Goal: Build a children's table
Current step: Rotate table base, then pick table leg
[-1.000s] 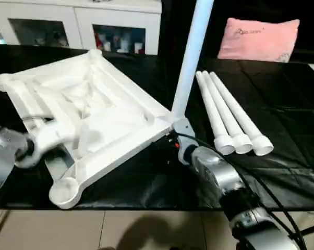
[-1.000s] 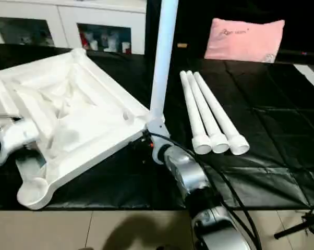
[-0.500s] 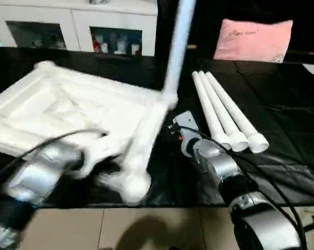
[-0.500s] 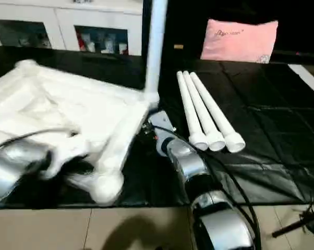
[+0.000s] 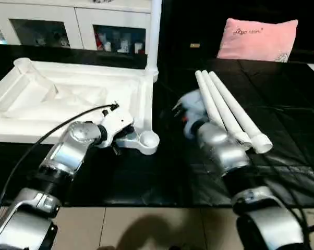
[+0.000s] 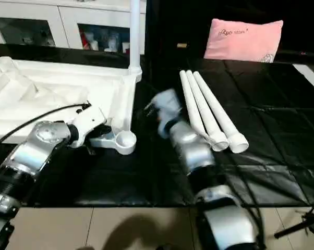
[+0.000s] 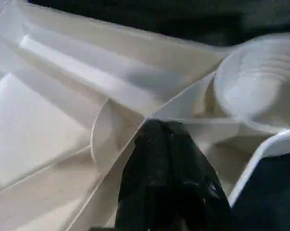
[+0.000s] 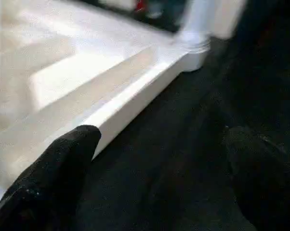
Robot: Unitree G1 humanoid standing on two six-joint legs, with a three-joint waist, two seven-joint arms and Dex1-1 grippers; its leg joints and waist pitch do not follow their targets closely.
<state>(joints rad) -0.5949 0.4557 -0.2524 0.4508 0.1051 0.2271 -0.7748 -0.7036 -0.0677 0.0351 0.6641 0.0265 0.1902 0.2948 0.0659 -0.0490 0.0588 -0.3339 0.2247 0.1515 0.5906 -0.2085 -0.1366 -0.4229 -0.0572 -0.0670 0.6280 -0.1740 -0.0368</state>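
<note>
The children's table [image 5: 68, 99] lies upside down on the black cover, ribs up. One white leg [image 5: 155, 31] stands upright in its far right corner socket. My left gripper [image 5: 119, 142] is at the near right corner, beside the empty socket [image 5: 148, 139]. In the left wrist view its fingers [image 7: 162, 159] are shut on a thin rib of the table. My right gripper [image 8: 162, 137] is open with nothing between its fingers [image 8: 70, 159]. It hovers between the table's right rim [image 8: 135, 91] and three loose legs [image 5: 227, 109].
A pink pillow [image 5: 258, 39] lies at the back right. A white cabinet with glass doors [image 5: 73, 23] stands behind the table. The black cover's front edge [image 5: 162, 200] runs just below my forearms, with tiled floor beyond.
The table top has swung round from a skewed pose to lying square with the cover's front edge, my left gripper moving with it. My right gripper has pulled away from the standing leg's corner, to the right.
</note>
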